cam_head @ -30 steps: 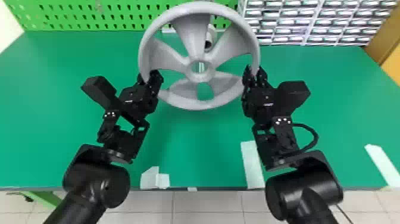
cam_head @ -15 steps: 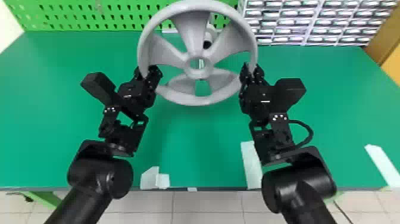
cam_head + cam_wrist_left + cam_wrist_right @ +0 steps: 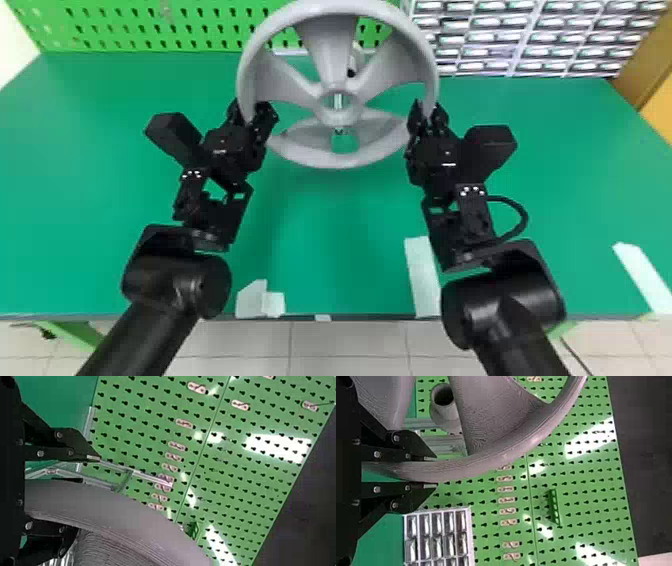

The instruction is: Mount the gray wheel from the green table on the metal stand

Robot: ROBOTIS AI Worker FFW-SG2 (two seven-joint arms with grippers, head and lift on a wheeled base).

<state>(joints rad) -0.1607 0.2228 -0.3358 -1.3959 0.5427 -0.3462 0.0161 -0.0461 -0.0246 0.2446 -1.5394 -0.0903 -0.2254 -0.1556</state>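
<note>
Green table (image 3: pixel 320 230), flat-topped, with a straight near edge and green legs. Pale tape lies on its surface: a joined patch (image 3: pixel 252 300) left of centre, a long strip (image 3: pixel 422 280) right of centre, and an oblique strip (image 3: pixel 642 275) farther right. Along the back stand a partly hidden metal stand (image 3: pixel 148 478) and, to the right, a drawer cabinet (image 3: pixel 542 37).

A gray wheel (image 3: pixel 330 50) with broad spokes and an open hub is held tilted above the green table (image 3: pixel 90 210); behind it, partly hidden, is the silvery metal stand (image 3: pixel 443 445).
</note>
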